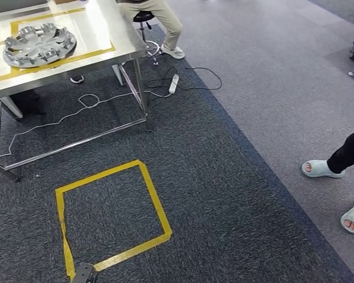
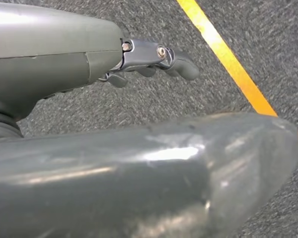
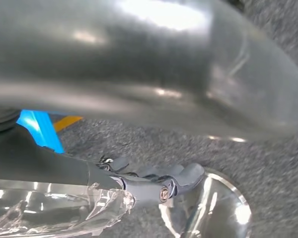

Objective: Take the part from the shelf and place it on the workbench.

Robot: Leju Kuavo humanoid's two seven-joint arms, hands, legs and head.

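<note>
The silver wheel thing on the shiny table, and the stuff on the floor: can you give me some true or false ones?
1. The silver wheel cover lies on the metal workbench. True.
2. The yellow tape square on the carpet has a box inside it. False: only bare carpet lies inside it.
3. A white power strip lies on the floor beside the workbench. True.
4. The left hand holds the wheel cover. False: it holds nothing, above the carpet.
5. The feet at the right wear black boots. False: pale slippers.

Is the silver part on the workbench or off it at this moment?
On. The silver part lies flat on the workbench, inside the yellow tape outline; no hand touches it.
</note>
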